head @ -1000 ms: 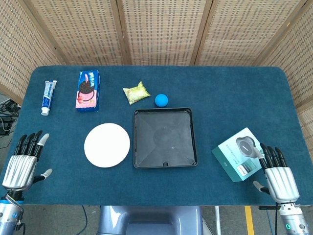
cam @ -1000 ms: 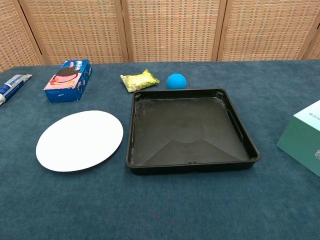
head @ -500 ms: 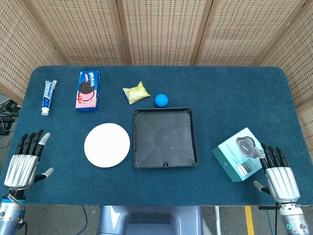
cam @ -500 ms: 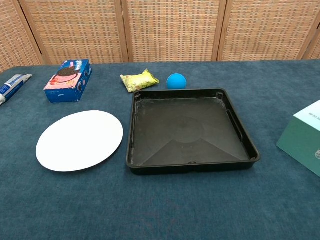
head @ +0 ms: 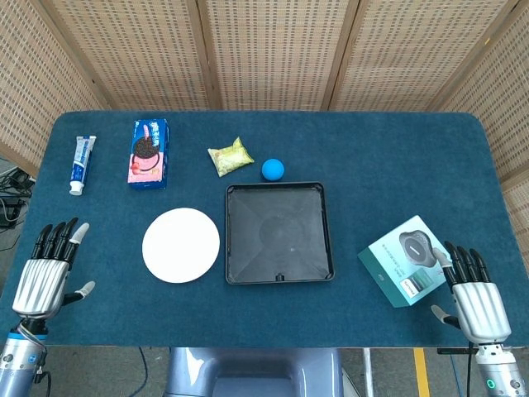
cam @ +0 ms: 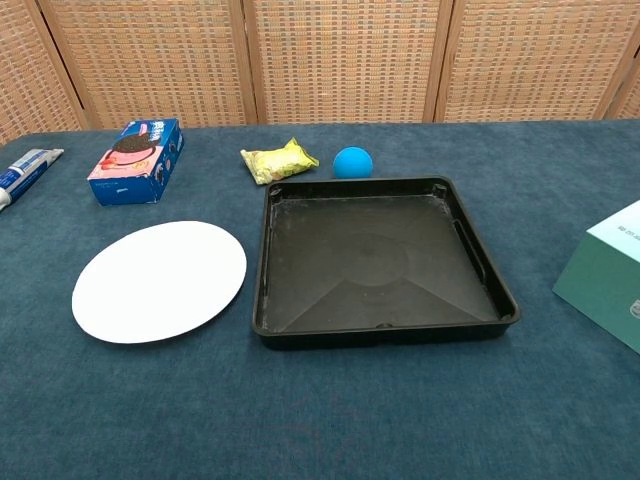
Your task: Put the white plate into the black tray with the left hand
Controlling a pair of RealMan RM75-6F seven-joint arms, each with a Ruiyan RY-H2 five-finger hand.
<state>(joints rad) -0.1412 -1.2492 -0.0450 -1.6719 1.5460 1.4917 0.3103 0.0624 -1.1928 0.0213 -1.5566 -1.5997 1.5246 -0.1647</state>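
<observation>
The white plate [head: 181,245] [cam: 160,280] lies flat on the blue table, just left of the empty black tray [head: 317,240] [cam: 486,275]. My left hand [head: 46,271] hovers open at the table's front left corner, well left of the plate, holding nothing. At the front right corner my right hand [head: 474,295] is open too, close to the teal box. Neither hand shows in the chest view.
A toothpaste tube [head: 80,164] [cam: 22,171] and a cookie box [head: 148,153] [cam: 137,161] lie at the back left. A yellow snack packet [head: 230,156] [cam: 279,161] and a blue ball [head: 273,169] [cam: 352,162] sit behind the tray. A teal box [head: 405,260] [cam: 608,275] stands at the right.
My left hand has drifted slightly right and toward the table's front; the right hand has stayed in place. The plate and tray have not moved.
</observation>
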